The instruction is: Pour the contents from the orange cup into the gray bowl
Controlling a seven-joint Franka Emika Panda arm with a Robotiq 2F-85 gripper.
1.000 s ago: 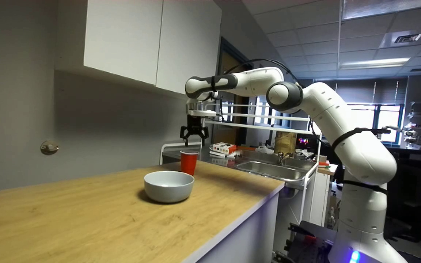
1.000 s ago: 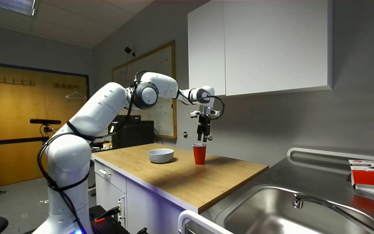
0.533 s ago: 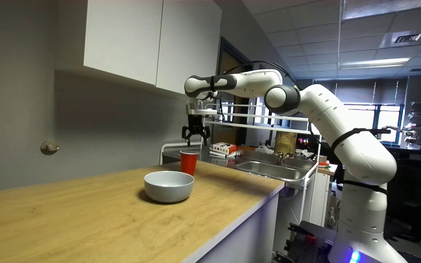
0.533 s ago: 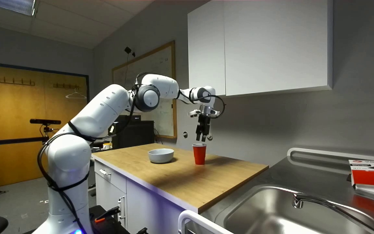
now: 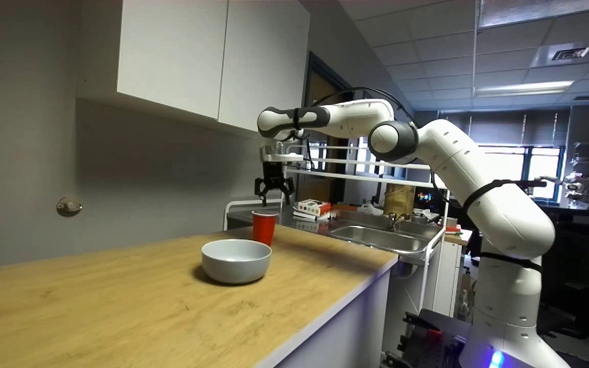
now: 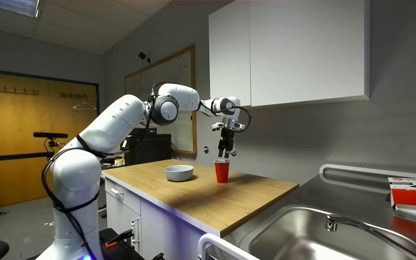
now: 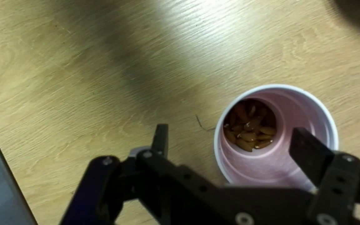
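Orange cup (image 6: 222,171) ungrasped; alignment judged in hand. Fingers (image 7: 312,156) spread above, empty; to be shifted right in wrist view, then lowered.

Counter (image 5: 136,301) in both exterior views, from opposite ends, wrist view facing down, close above cup (image 7: 289,115)

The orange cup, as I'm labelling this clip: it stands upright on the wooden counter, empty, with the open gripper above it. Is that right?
Not quite: the orange cup isn't empty. The wrist view shows brown, almond-like pieces at its bottom. The rest holds: it stands upright on the wooden counter, with the open gripper above it.
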